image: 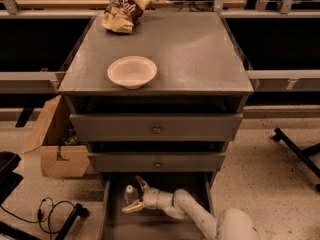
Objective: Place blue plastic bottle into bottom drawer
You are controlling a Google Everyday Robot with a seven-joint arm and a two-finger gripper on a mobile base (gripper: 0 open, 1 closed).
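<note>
Gripper [130,194] is low inside the bottom drawer [106,205], left half, fingers spread and not pinching. The blue plastic bottle [130,192] stands on the drawer floor between the fingertips, cap up, long axis vertical. My read: pull straight back toward the wrist, rightward, to avoid tipping it.

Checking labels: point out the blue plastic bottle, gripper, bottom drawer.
blue plastic bottle [129,194], camera view, body below cap.
gripper [131,196], camera view, midway between open fingers, inside the drawer.
bottom drawer [142,227], camera view, bare floor near front.
</note>
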